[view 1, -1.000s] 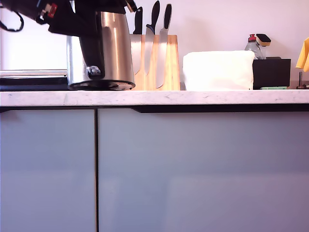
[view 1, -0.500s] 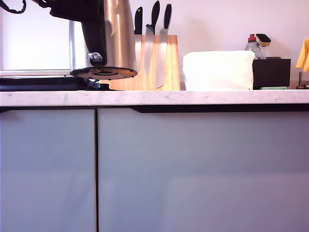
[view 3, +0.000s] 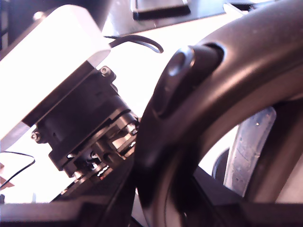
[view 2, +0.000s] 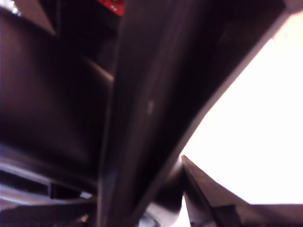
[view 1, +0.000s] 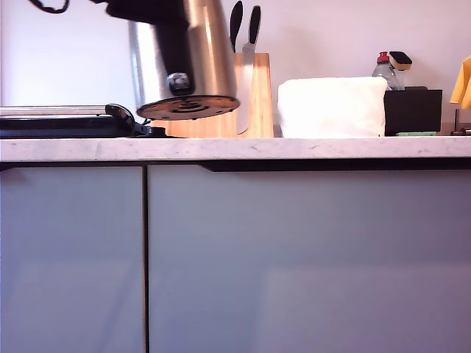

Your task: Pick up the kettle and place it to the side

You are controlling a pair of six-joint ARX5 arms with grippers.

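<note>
Now carrying kettle (view 1: 184, 59) tilted, clear above countertop (view 1: 235, 149) front of knife block (view 1: 254, 95). Both grippers' closure: cannot tell, handle (view 3: 199, 123) filling views. Risk: tilt slipping, clipping block.

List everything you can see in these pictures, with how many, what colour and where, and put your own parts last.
kettle: one, brushed steel with a black base rim, lifted and tilted above the counter, in front of the knife block.
kettle base: one, black, on the counter at the exterior view's left.
knife block: one, light wood, two black knife handles showing, behind the kettle.
white bundle: one, on the counter, middle-right of the exterior view.
black box: one, at the exterior view's right, beside the bundle.
bottle: one, clear with a red cap, behind the box.
yellow cloth: one, exterior view's right edge.
counter: one, white marble.
cabinet doors: two, grey-blue, under the counter.
arm: black, over the kettle's top; hand hidden.
</note>
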